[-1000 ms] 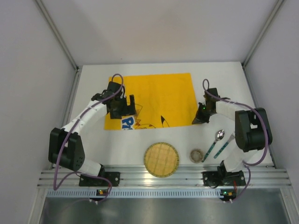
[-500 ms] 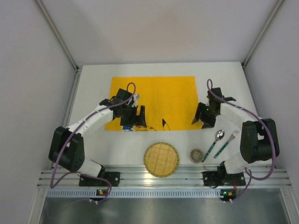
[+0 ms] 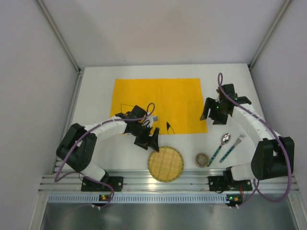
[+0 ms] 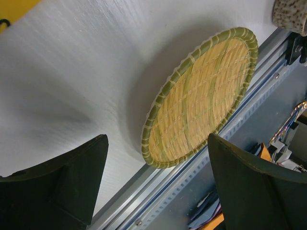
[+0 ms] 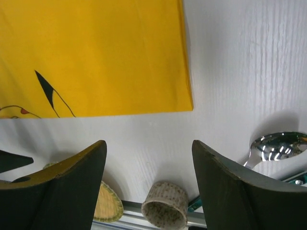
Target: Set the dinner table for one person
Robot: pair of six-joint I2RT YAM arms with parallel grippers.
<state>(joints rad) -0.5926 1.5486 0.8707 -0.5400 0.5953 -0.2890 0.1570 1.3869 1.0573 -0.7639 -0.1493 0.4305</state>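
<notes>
The dinner table [image 3: 96, 91] is a white worktop. A yellow-orange mat [image 3: 158, 100] lies flat on it. A round woven plate [image 3: 166, 163], a speckled cup [image 3: 202, 159], a spoon [image 3: 220, 145] and a fork [image 3: 231, 147] lie along the near edge. My left gripper [image 3: 149, 139] hovers open just up-left of the plate, holding nothing. In its wrist view the plate [image 4: 201, 96] shows between the fingers [image 4: 81, 177]. My right gripper [image 3: 214, 114] is open and empty beside the mat's right edge. Its wrist view looks down on the mat [image 5: 96, 52], cup [image 5: 166, 203] and spoon [image 5: 278, 146].
A ribbed aluminium rail [image 3: 168, 184] runs along the near edge, right below the plate and cup, also seen as the rail [image 4: 192, 187] in the left wrist view. Grey walls enclose the left, right and far sides. Bare white worktop [image 5: 230, 72] lies right of the mat.
The right gripper opened, let go of the mat's right edge and drew back up-right. The left gripper swung from the mat's left part down-right toward the woven plate. The mat now lies flat.
</notes>
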